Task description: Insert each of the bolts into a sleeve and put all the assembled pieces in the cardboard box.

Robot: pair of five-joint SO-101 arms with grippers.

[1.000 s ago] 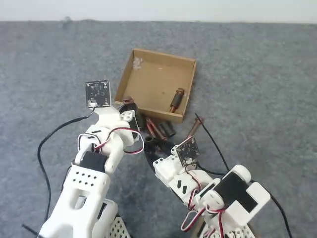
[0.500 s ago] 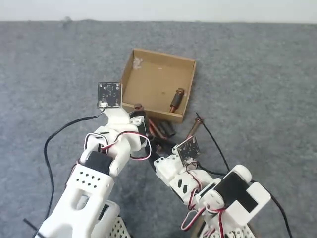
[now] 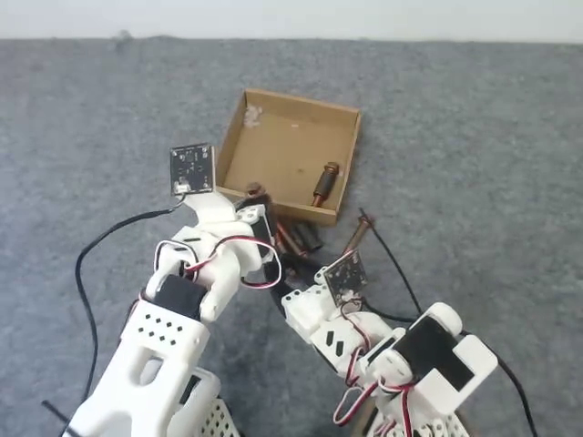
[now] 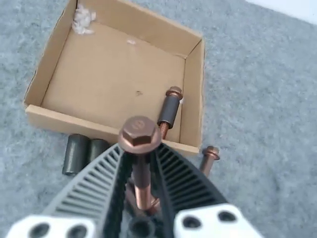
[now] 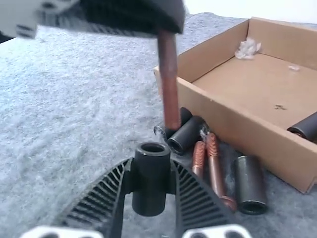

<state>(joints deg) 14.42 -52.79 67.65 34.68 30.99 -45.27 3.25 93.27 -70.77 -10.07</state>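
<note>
Left end effector (image 4: pixel 141 148) clenched on bolt (image 4: pixel 140 136), head up, shank hanging for insertion. Right end effector (image 5: pixel 151 166) grips sleeve (image 5: pixel 150 183) upright, bore open to receive it. Shank tip is just beyond the bore, not entered. Cardboard box (image 5: pixel 233 119) farther out holds one assembled piece (image 4: pixel 169 109).

The high view looks down from above both arms over the tabletop (image 3: pixel 474 137). Each wrist view sits close behind its own jaws, facing the cardboard box (image 4: pixel 109 74), which all three share.
</note>
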